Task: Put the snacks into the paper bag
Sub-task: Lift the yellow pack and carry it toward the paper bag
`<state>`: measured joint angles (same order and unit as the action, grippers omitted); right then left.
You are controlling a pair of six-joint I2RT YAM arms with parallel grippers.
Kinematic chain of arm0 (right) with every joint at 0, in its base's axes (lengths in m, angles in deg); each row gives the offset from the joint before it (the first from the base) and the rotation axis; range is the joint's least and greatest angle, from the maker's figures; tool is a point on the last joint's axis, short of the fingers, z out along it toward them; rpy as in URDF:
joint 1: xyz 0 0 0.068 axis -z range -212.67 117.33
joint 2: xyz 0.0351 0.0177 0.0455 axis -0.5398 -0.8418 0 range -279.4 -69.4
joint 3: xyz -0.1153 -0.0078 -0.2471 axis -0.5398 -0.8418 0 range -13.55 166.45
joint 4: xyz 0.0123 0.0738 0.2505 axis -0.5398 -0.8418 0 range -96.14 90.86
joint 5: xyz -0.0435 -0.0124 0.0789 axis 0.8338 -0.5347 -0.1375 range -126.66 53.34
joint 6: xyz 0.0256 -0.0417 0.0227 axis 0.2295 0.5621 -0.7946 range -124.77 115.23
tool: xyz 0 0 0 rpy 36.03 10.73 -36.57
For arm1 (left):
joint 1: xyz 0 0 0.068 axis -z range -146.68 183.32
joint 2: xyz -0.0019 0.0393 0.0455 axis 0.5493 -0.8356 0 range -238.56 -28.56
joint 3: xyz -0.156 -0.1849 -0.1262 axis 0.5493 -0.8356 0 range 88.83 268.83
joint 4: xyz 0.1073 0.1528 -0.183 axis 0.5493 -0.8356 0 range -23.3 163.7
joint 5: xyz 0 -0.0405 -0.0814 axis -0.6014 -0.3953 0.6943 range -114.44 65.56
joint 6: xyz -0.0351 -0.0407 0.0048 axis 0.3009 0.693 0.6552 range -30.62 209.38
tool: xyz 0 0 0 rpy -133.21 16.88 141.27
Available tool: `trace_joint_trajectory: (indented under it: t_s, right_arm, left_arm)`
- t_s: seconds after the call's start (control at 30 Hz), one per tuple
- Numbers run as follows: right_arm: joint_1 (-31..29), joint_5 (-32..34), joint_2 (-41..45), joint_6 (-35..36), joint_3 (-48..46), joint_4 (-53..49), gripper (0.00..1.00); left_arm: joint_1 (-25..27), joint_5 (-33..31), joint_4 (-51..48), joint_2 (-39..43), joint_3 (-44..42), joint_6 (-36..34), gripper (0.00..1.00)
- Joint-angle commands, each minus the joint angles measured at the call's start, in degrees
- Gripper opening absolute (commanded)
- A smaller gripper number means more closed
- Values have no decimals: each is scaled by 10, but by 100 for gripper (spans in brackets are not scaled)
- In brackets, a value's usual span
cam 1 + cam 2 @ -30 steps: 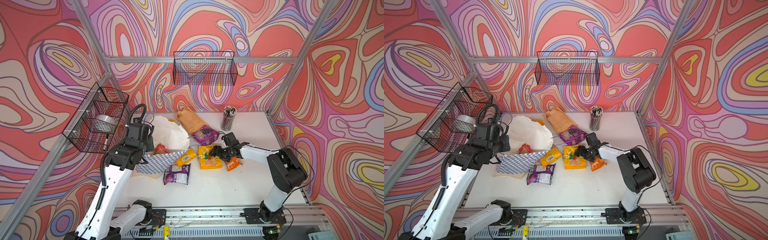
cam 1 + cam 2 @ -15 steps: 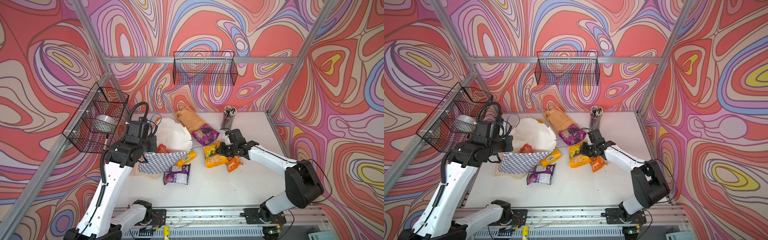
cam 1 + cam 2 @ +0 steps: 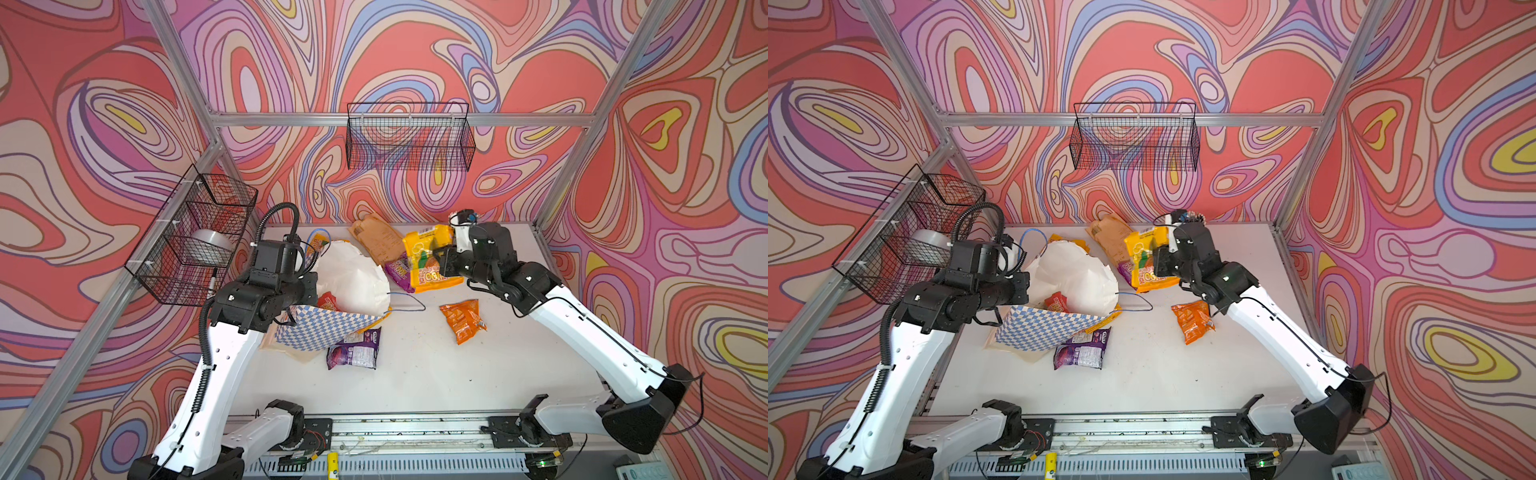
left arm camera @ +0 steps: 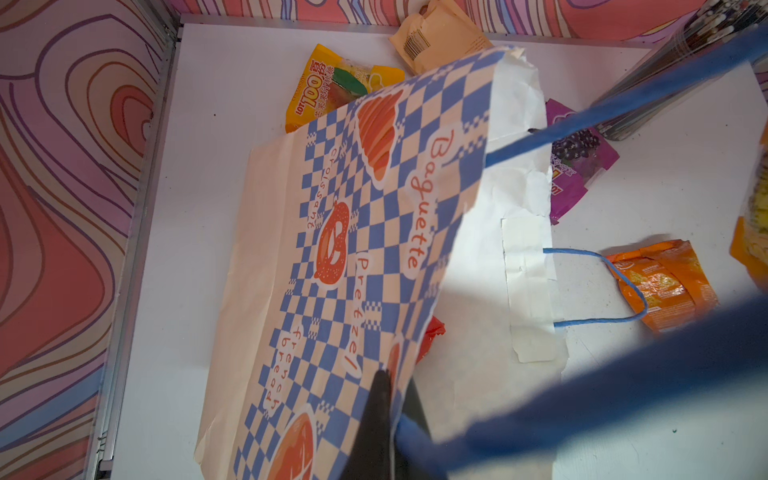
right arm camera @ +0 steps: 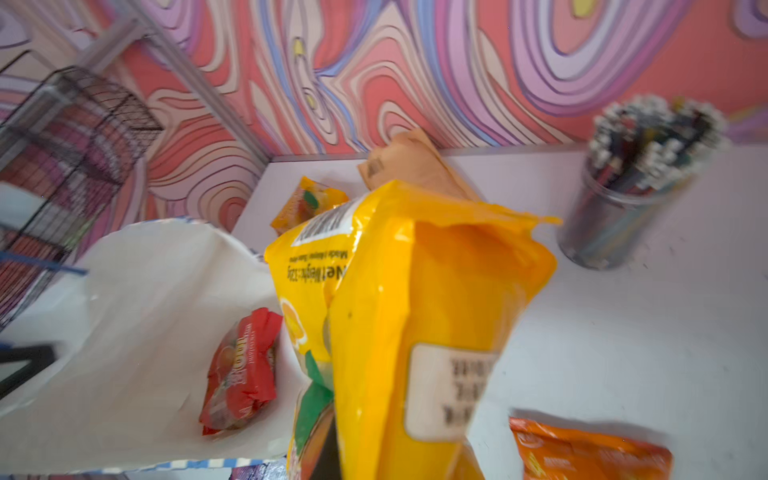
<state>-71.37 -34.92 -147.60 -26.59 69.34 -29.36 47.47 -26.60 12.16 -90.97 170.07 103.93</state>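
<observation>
- The left gripper [image 4: 394,415] is closed tight, pinching the upper rim of the bag [image 4: 353,208].
- The bag [image 3: 328,330] lies on its side at the left of the table [image 3: 436,382]. Its mouth is held open toward the right arm, and the white inside shows in both top views.
- A red packet [image 3: 328,301] [image 5: 241,370] lies inside the bag, near the mouth.
- The right gripper [image 3: 440,261] is clamped on a yellow packet [image 3: 428,257] [image 5: 415,311].
- That packet hangs clear of the table, just beside the far side of the bag's mouth, not in it.
- A purple packet [image 3: 397,271] lies on the table below the held one.
- An orange packet [image 3: 463,320] lies alone on the table, near the bag's lower handle [image 3: 405,306].
- A second purple packet [image 3: 353,353] lies in front of the bag, touching its wall.
- A second yellow packet [image 3: 320,241] lies behind the bag.
- A third yellow packet [image 3: 376,322] peeks out under the mouth's rim.
</observation>
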Motion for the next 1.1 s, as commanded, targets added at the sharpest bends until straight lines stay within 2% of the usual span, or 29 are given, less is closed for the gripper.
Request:
trace_joint_trajectory:
  t_s: [0.0, 0.13, 0.33, 0.43, 0.53, 0.77, 1.07]
  right_arm:
    - [-47, -14, -47, 98, 28, 94, 0]
    - [-74, -63, -92, 163, 21, 180, 0]
    - [-108, -79, -146, 260, -12, 272, 0]
    - [-113, -111, -178, 290, -14, 295, 0]
    - [-123, -113, -204, 328, -46, 382, 0]
    - [-125, -98, -298, 334, -12, 473, 0]
    - [-124, -76, -411, 346, 62, 542, 0]
  left_arm:
    - [-3, 17, 10, -5, 9, -4, 0]
    - [-3, 15, 10, -8, 12, 0, 0]
    - [-3, 22, 11, -6, 16, 1, 0]
    - [-3, 24, 10, -7, 16, 0, 0]
    - [-3, 29, 13, -4, 12, 1, 0]
    - [-2, 44, 17, -5, 6, 5, 0]
    - [-2, 43, 12, -8, 15, 0, 0]
